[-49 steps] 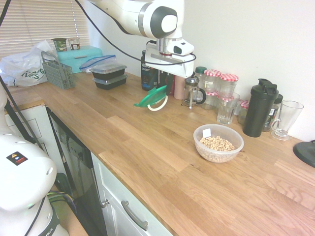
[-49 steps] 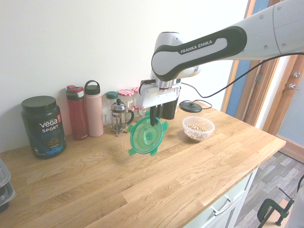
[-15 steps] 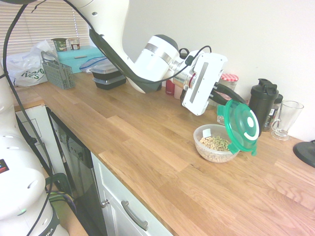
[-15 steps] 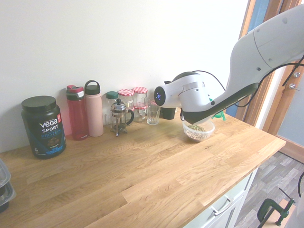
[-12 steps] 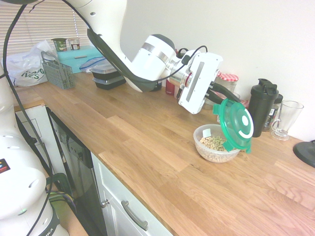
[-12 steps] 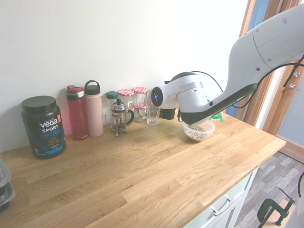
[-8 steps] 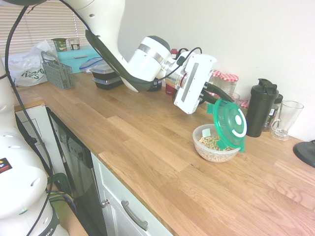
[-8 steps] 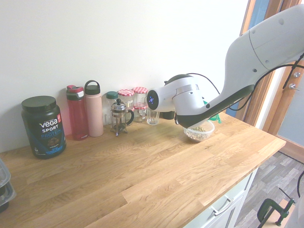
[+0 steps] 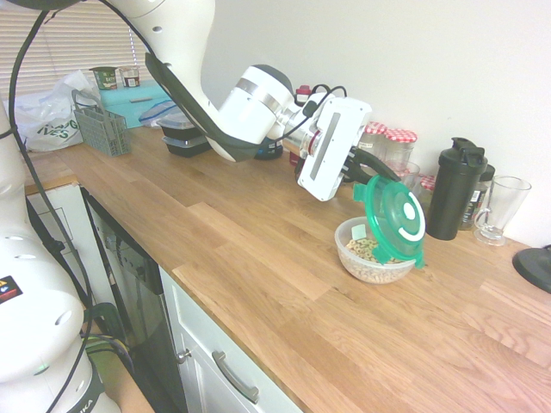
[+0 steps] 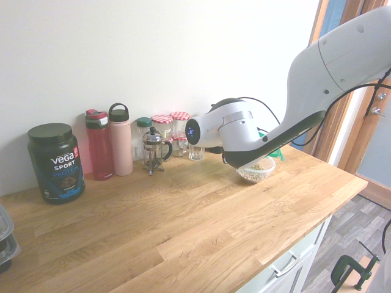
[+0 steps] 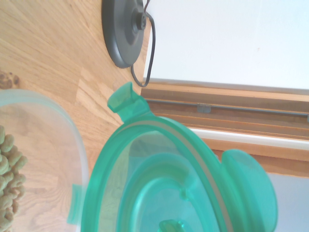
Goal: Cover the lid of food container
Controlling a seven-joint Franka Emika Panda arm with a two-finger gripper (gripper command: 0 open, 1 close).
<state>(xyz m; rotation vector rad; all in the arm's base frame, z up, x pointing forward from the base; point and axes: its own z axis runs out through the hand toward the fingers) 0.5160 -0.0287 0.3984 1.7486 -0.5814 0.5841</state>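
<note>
Claw [image 9: 366, 172] clamped on lid [image 9: 393, 218] — tilted over food container [image 9: 360, 265].

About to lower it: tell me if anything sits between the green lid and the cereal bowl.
Nothing visible does. The lid, held tilted by the shut gripper, hangs right over the bowl, whose open top shows cereal and a small white tag.

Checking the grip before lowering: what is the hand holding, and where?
The green lid, gripped at its upper rim, tilted steeply over the cereal bowl.
</note>
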